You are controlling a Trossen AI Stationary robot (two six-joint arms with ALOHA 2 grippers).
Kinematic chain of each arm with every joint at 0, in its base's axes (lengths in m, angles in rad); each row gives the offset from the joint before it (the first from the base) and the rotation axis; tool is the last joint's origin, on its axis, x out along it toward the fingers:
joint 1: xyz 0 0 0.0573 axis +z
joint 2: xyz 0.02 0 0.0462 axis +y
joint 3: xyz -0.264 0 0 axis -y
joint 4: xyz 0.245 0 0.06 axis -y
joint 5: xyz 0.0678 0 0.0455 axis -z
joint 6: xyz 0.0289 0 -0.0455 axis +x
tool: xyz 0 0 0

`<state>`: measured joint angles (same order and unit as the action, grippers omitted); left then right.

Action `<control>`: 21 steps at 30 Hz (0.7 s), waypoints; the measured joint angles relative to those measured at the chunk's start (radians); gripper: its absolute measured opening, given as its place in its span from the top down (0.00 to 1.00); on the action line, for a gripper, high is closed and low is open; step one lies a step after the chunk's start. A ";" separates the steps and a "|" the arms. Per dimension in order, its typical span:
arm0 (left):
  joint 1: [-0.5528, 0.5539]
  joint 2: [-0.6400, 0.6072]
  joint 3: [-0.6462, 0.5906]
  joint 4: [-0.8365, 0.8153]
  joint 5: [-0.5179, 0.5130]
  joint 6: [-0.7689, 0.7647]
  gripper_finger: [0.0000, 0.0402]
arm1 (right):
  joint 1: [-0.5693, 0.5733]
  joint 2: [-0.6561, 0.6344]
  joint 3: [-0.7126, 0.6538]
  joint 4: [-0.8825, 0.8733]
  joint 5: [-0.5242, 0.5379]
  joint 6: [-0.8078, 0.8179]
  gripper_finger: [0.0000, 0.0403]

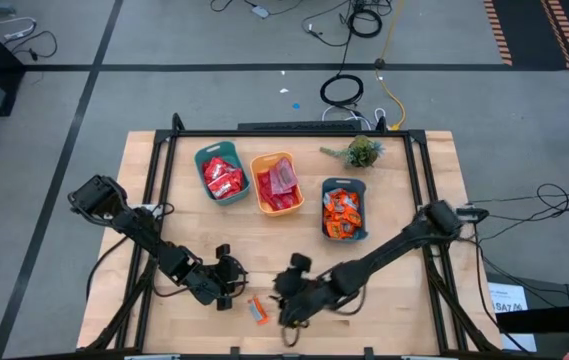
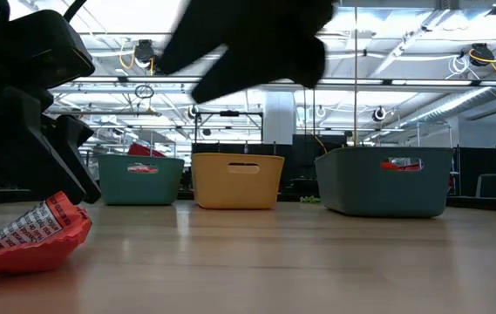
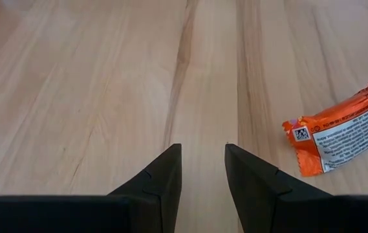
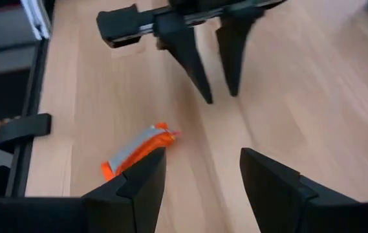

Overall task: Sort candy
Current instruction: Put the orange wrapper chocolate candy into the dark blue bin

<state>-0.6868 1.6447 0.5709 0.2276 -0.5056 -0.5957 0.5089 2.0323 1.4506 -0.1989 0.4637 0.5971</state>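
**One orange candy loose on the table between two empty grippers**

The left gripper hangs low over the near part of the wooden table, its two fingers parted with bare wood showing between them, grasping nothing. Just to its right lies a single orange wrapped candy, flat on the wood and touched by neither arm. Right of that, the right gripper hovers near the table's front edge, fingers spread and empty, with the candy just beside one fingertip. Farther back stand three bins in a row: a teal bin holding red candies, an orange bin with red and pinkish packets, and a second teal bin filled with orange candies. A small green plant sits behind them
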 joint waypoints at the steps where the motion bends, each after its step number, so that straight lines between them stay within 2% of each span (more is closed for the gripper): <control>1: 0.000 0.000 0.000 -0.001 0.000 0.000 0.68 | 0.000 0.037 0.068 -0.056 -0.001 0.010 0.53; 7: 0.000 0.000 0.000 -0.001 0.000 0.000 0.68 | -0.017 0.250 0.470 -0.339 -0.080 0.075 0.53; 12: 0.000 0.000 0.000 -0.001 0.000 0.000 0.68 | -0.024 0.424 0.740 -0.523 -0.143 0.121 0.53; 16: 0.000 0.000 0.000 -0.001 0.000 0.000 0.68 | -0.027 0.527 0.855 -0.642 -0.181 0.188 0.53; 21: 0.000 0.000 0.000 0.000 0.000 0.000 0.68 | -0.033 0.571 0.870 -0.672 -0.231 0.240 0.53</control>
<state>-0.6867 1.6447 0.5709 0.2276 -0.5056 -0.5953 0.4763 2.6035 2.3211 -0.8709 0.2325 0.8368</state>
